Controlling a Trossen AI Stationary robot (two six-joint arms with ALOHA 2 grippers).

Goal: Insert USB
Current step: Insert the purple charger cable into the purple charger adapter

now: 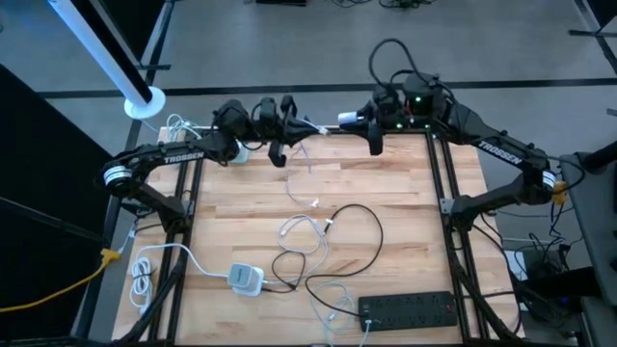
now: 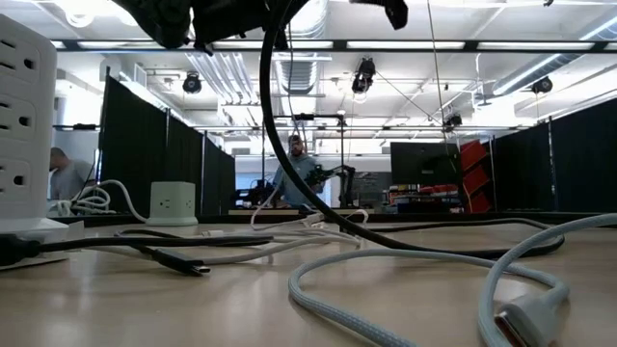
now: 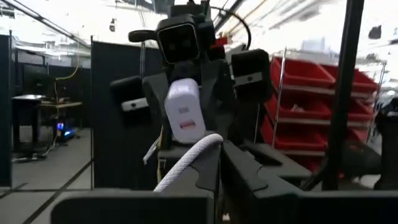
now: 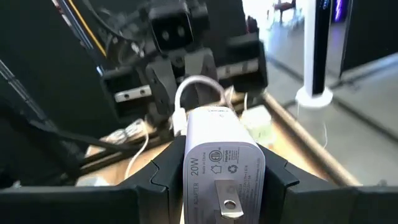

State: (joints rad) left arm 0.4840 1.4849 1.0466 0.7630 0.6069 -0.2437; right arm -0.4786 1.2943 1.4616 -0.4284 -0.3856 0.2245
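I am working over a pale, plank-grained wooden worktop (image 1: 386, 183), both of my dark arms raised above its far edge and meeting nose to nose. My right claw (image 4: 214, 180) is clamping a white wall charger (image 4: 217, 155), a smooth, glossy plastic block with rounded corners, printed ratings and a flat metal prong facing my wrist camera; its USB port is pointing away toward my other arm. My left claw (image 3: 211, 165) is pinching a white braided cable (image 3: 186, 163) just behind its plug, the rope-like cord curving up out of my fingers toward the charger's face (image 3: 184, 115). In the high view the two are nearly touching in mid-air, at the charger (image 1: 349, 119) and the plug end (image 1: 313, 128). To seat the plug well, I judge I should be holding the charger rigid, levelling the plug with the port, creeping forward in a straight line, and stopping if it binds; I cannot tell whether the plug is already in. Loose white and black cables (image 1: 318, 236), a black power strip (image 1: 410, 308) and a small pale adapter (image 1: 246, 279) are lying on the near half.
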